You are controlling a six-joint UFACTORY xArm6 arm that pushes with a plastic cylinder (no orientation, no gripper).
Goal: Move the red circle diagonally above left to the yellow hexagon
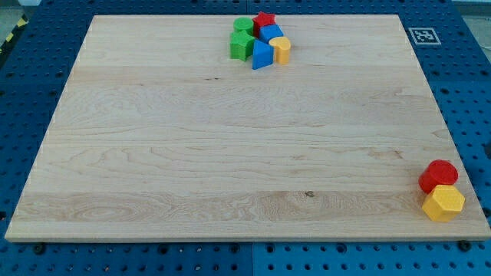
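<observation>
The red circle [438, 175] sits near the board's bottom right corner, touching the yellow hexagon [443, 203] from just above and slightly to the view's left. Both lie close to the board's right edge. My tip does not show in the camera view, and no part of the rod is visible.
A cluster at the view's top centre holds a green circle [243, 25], a green block [241, 46], a red star [265, 21], a blue block [271, 33], a blue triangle [261, 55] and a yellow block [281, 50]. The wooden board [230, 146] lies on a blue pegboard; a marker tag [422, 35] sits at the top right.
</observation>
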